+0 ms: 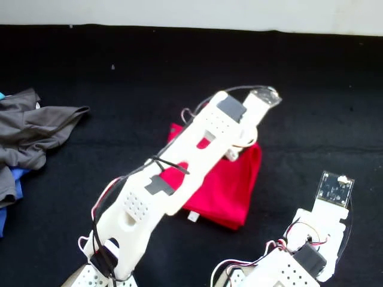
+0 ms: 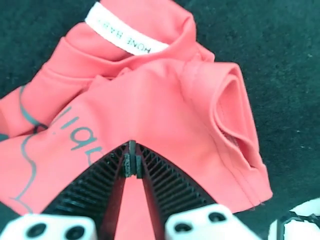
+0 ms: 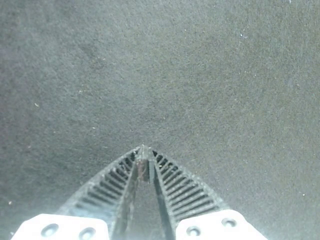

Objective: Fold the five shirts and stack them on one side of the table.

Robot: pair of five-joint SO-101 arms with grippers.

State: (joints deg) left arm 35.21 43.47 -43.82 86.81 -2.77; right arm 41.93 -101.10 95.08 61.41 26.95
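A folded red shirt (image 1: 230, 179) lies at the middle of the black table (image 1: 119, 72), with a white tag (image 1: 192, 216) sticking out at its near edge. My left arm stretches over it, and my left gripper (image 2: 131, 156) is shut, its tips resting together on the shirt (image 2: 165, 100) just below the collar label (image 2: 125, 36). One sleeve fold (image 2: 235, 115) sits off to the side of the tips. My right gripper (image 3: 143, 152) is shut over bare black table (image 3: 160, 65), holding nothing. The right arm (image 1: 326, 215) stands at the near right.
A loose pile lies at the table's left edge, a grey shirt (image 1: 30, 128) on top and blue cloth (image 1: 13, 179) beneath it. A pale wall (image 1: 191, 12) runs along the table's far edge.
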